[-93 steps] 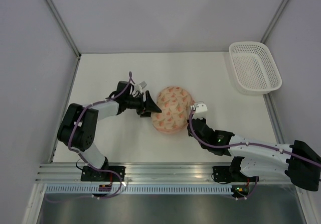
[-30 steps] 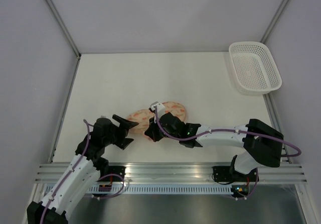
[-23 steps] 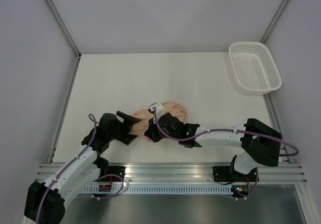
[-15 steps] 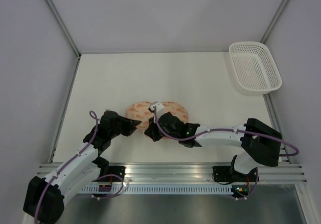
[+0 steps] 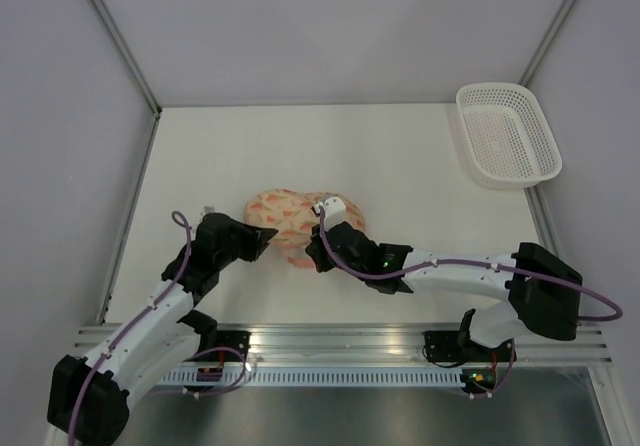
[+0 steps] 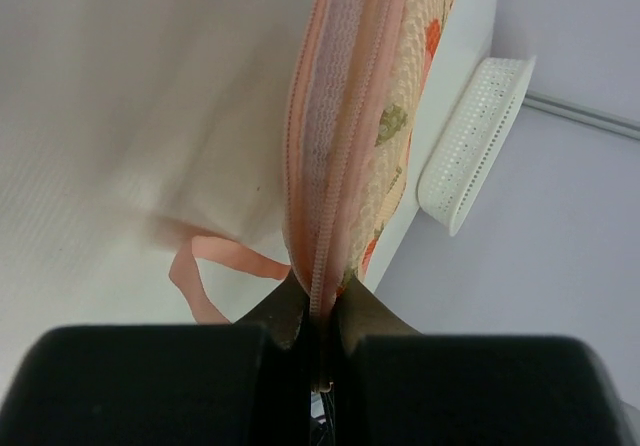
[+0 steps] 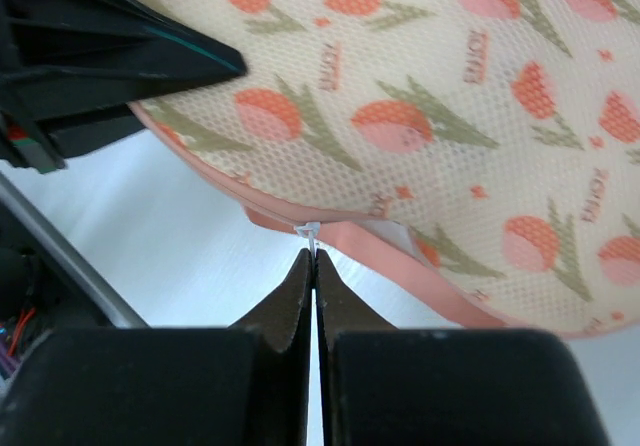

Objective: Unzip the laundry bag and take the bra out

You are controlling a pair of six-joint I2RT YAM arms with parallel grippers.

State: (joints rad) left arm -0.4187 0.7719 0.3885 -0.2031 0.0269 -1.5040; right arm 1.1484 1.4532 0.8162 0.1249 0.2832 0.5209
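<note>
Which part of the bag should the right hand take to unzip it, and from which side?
The small white pull on the pink zip trim, at the bag's near edge. Come in low from the near side: the tab sticks out of the trim toward the right hand, which is shut on it. The left hand clamps the zip seam farther left.

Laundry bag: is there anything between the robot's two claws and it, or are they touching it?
Nothing visible stands between them. The left gripper is shut on the laundry bag at its zipped pink edge, and the right gripper pinches the small white zip pull on that trim. The zip looks closed.
</note>
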